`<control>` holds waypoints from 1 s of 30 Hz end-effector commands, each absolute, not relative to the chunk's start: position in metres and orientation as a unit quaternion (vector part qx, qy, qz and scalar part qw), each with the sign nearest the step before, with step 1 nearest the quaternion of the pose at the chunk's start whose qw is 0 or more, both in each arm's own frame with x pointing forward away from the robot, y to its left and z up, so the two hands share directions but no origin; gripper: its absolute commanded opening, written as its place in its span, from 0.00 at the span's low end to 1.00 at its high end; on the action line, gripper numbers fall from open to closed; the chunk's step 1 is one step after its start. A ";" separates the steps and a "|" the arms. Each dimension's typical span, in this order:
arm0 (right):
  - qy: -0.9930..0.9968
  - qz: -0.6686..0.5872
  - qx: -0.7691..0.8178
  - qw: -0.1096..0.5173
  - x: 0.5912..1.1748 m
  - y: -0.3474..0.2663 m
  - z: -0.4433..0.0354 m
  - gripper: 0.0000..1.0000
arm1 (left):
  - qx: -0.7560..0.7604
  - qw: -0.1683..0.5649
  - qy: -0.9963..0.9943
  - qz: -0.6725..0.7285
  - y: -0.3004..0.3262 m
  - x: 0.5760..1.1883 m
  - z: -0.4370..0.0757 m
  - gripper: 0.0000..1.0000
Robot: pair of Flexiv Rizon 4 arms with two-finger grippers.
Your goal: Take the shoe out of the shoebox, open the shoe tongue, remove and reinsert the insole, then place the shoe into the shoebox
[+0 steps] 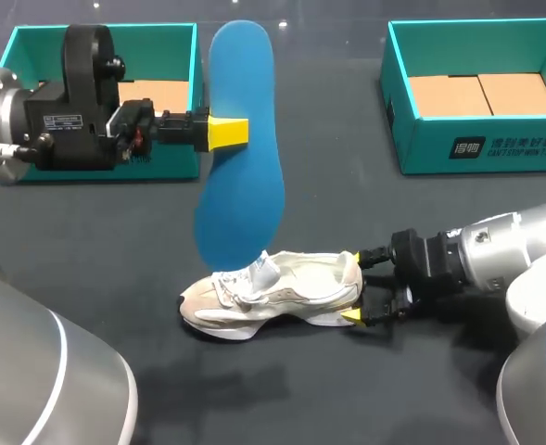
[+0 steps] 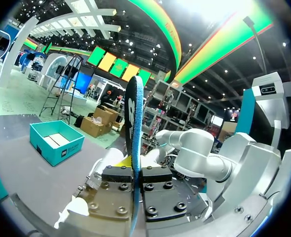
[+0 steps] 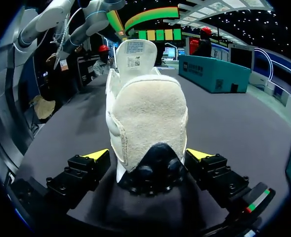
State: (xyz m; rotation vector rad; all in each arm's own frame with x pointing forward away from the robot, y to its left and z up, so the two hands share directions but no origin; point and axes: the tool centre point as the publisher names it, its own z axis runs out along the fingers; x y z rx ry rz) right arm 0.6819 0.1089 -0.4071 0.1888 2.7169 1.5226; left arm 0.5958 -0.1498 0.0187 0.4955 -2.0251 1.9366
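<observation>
- Gripping the blue insole [image 1: 240,176] at one edge, the left tool [image 1: 226,132] is clamped on it; the insole stands upright, its lower end in the air well above the shoe [image 1: 282,292].
- The right tool [image 1: 356,287] is clamped on the shoe's heel; the shoe rests on the desk [image 1: 347,139].

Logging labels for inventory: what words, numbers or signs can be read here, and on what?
No text can be quoted reliably.
Right shoebox: white logo and print line on its front wall, too small.
Shoe: label on its tongue, blurred.
Insole: white marks on its side, blurred.
Left end effector: white sticker on its black body, too small.
</observation>
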 end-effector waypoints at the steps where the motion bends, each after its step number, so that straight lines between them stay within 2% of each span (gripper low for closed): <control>1: 0.907 0.416 0.062 -0.003 0.685 0.105 -0.392 1.00 | 0.172 0.148 -0.704 0.673 -0.151 0.596 0.018 0.00; 13: 0.942 0.326 0.079 0.004 0.684 0.094 -0.369 1.00 | 0.172 0.148 -0.704 0.673 -0.151 0.596 0.018 0.00; 30: 0.950 0.295 0.096 0.017 0.685 0.101 -0.359 1.00 | 0.172 0.148 -0.704 0.673 -0.151 0.596 0.018 0.00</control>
